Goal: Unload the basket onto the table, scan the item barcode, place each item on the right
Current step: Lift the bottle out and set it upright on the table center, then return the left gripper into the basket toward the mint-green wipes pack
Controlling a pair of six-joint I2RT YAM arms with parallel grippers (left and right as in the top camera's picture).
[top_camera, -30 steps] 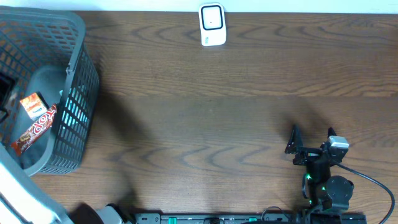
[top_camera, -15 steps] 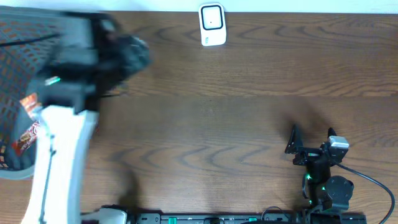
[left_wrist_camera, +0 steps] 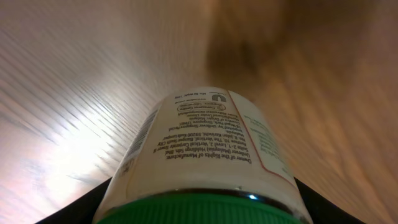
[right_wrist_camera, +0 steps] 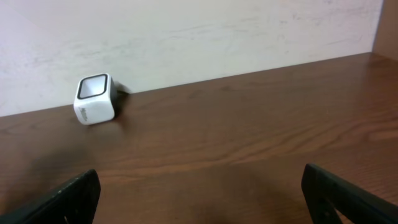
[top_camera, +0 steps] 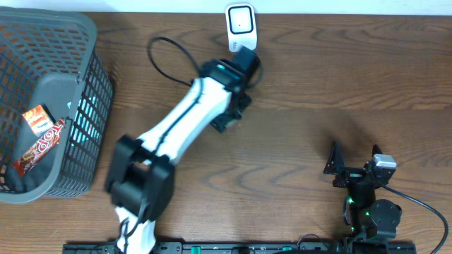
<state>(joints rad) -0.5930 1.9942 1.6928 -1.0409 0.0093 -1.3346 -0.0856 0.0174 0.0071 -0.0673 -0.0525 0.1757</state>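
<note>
The left tool (left_wrist_camera: 199, 200) is clamped on a white bottle (left_wrist_camera: 205, 140). Its two dark fingers (left_wrist_camera: 71, 208) show on either side of the bottle, level with the green cap (left_wrist_camera: 205, 210), which is the end nearest the wrist. The bottle's body points away from the tool, out over the wooden tabletop (top_camera: 318, 85). The label (left_wrist_camera: 199, 134) faces up toward the wrist camera and carries lines of small print, too fine for me to read. The wood beyond the bottle is blurred, with a bright glare on one side.

From above, the left arm (top_camera: 187, 116) reaches far across the tabletop. Its wrist end lies just short of the white scanner (top_camera: 240, 28), which stands at the far edge directly beyond it. The bottle is hidden under the arm in that view, so I cannot tell how near it is to the scanner's dark window.

The right tool (top_camera: 353, 159) sits well apart from the left one, off to its right and back near its own base, with the jaws spread wide and gripping nothing. From that tool, the scanner shows ahead and to the left, well apart.

Off to the left tool's left, a grey basket (top_camera: 70, 21) stands at the tabletop's edge, with red snack packs (top_camera: 42, 137) lying inside.
</note>
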